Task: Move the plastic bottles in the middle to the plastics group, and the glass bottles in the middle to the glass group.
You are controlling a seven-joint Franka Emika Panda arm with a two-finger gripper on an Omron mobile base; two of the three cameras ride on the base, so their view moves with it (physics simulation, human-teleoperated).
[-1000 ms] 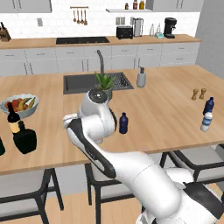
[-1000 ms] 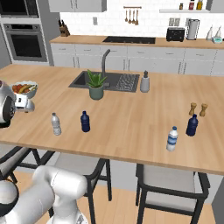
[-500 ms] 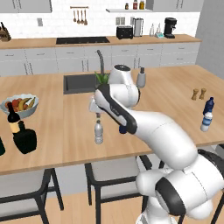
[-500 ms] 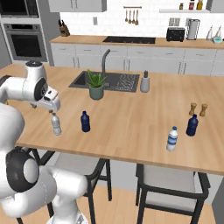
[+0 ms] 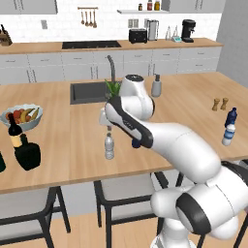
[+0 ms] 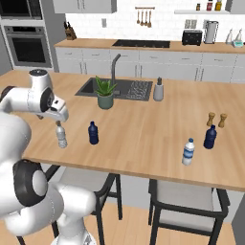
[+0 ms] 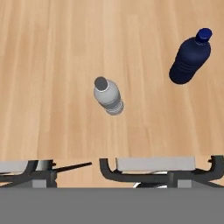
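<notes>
Fingers spread apart just above the upright clear bottle, cap pointing straight up.

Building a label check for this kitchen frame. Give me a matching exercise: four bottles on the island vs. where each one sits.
Things:
1. clear bottle
2. navy bottle
3. blue-topped bottle
4. black flask

Places:
A. beside the wine bottle
B. directly under the end effector
C. far right, near the front edge
D. just right of the clear bottle

Pairs: 1-B, 2-D, 3-C, 4-A
</notes>
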